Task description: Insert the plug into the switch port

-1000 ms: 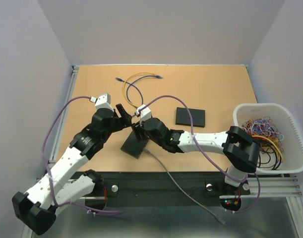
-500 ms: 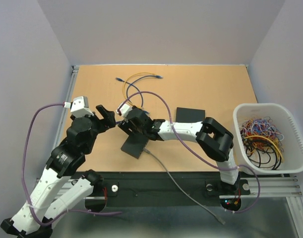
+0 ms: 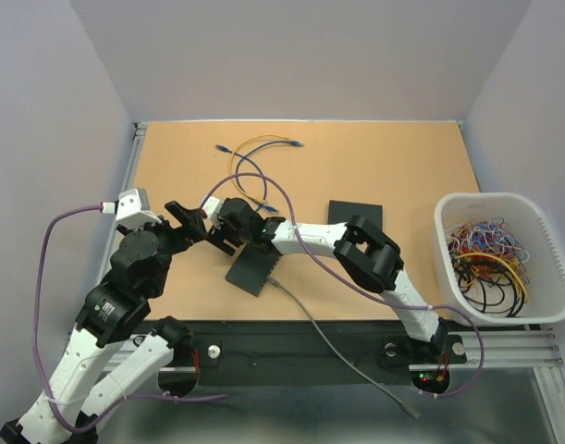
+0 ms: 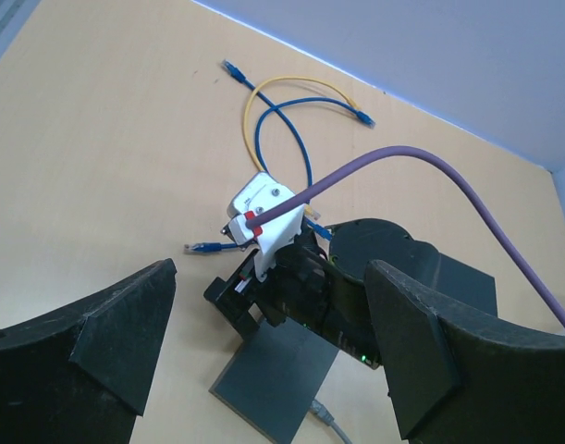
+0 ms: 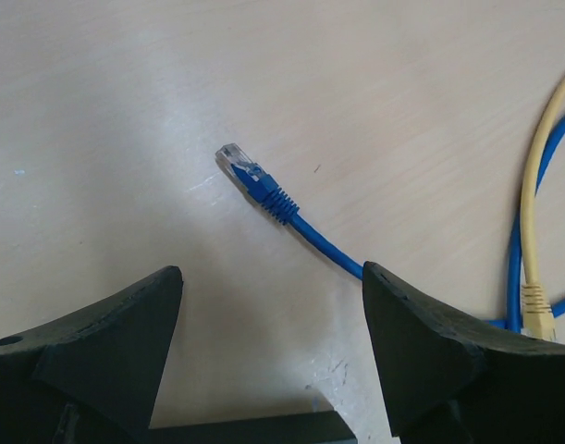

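The step in hand looked like the pick-up. The right gripper [image 5: 269, 276] hung over the plug [image 5: 242, 167] with its jaws wide apart and nothing in them, the plug lying on the table [image 5: 97, 111] ahead of the gap, touching neither finger. The left gripper [image 4: 271, 270] was also spread and empty, off to the side. The switch [image 3: 252, 270] sat close by, nearer the arm bases, with a grey cable [image 3: 337, 347] running up to its near edge.

Next, I judged, the right gripper would have to come forward and down until the plug sat between its fingers, close on the ribbed boot, then line the tip up with a port.

The plug had a clear tip and a blue boot. Its blue cable [image 5: 324, 245] curved away towards a yellow cable [image 5: 532, 231]
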